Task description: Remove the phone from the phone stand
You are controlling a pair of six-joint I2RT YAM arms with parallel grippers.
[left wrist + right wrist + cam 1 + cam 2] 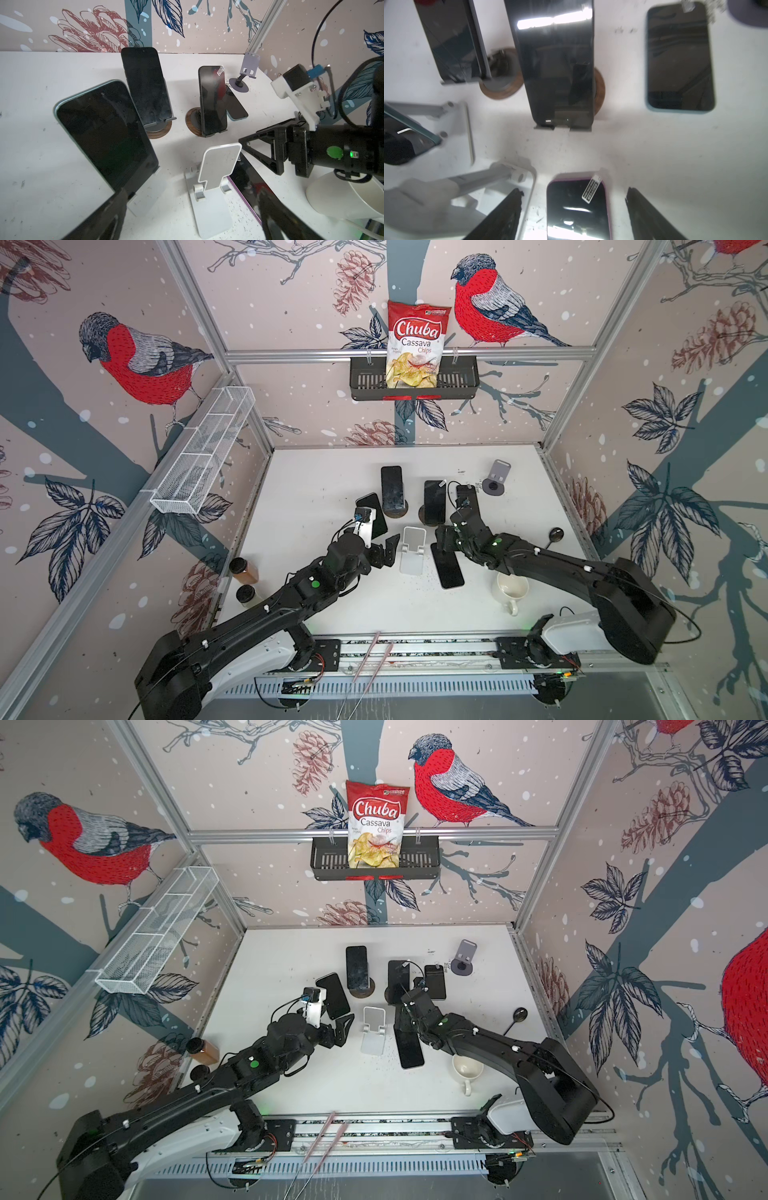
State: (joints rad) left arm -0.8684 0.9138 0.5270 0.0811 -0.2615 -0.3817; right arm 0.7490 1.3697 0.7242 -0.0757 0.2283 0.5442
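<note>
A dark phone with a purple rim (449,570) (410,1050) lies flat on the white table, just right of an empty white phone stand (412,549) (374,1029). My right gripper (442,541) (574,192) hovers over the phone's far end, open, its fingers (508,207) apart from the phone (577,209) on both sides. My left gripper (384,553) (193,193) is open just left of the stand (220,164), holding nothing. The left wrist view shows the flat phone (247,180) beside the stand's base.
Two phones (392,489) (434,502) lean on round wooden-based stands behind. Another phone (372,512) rests on a stand at the left. A blue-cased phone (466,497) lies flat near a purple stand (496,477). A mug (511,589), spoon (555,536) and jars (243,570) are nearby.
</note>
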